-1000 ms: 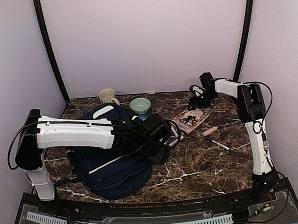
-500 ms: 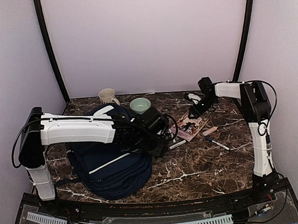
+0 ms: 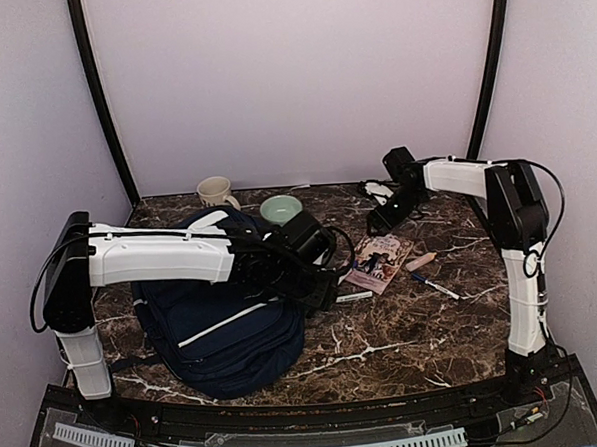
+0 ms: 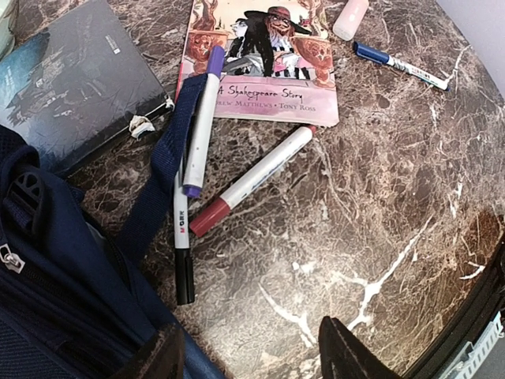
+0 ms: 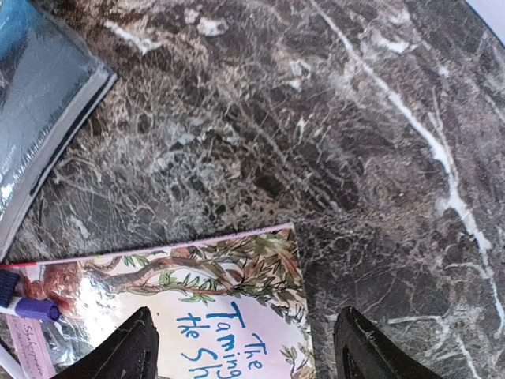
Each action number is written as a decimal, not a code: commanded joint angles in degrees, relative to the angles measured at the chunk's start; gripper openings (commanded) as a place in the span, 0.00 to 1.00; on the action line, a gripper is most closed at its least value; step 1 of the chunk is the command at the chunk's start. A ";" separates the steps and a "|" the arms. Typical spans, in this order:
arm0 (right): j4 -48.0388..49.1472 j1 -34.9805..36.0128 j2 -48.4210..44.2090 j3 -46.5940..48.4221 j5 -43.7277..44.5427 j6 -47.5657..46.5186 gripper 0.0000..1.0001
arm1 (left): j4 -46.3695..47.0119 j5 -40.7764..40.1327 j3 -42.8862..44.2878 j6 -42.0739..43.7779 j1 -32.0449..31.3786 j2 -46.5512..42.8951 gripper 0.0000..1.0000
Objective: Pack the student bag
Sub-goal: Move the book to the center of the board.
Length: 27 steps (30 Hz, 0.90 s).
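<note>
The bag (image 3: 224, 333) lies flat at the near left of the surface (image 3: 404, 328). The left gripper (image 4: 256, 359) hangs open and empty just off the bag's right edge, I'd guess lining up on the loose pens (image 4: 252, 180) there. Further back, the right gripper (image 5: 252, 351) hovers over the book (image 5: 221, 308), spread wide with nothing in it, probably going for that one.
</note>
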 commanded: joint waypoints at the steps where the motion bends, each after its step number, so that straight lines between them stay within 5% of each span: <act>1: 2.90 2.71 0.52 3.57 4.12 6.28 0.77 | 0.75 1.10 0.03 -1.28 -0.06 -0.05 0.61; 13: 0.64 9.77 10.04 10.39 14.73 6.44 0.74 | 0.66 0.48 -1.86 -2.28 -0.08 -1.62 0.61; 27: 0.96 10.03 -7.07 -19.56 12.20 -6.10 0.61 | 3.94 2.58 -2.27 -1.93 -0.08 0.14 0.60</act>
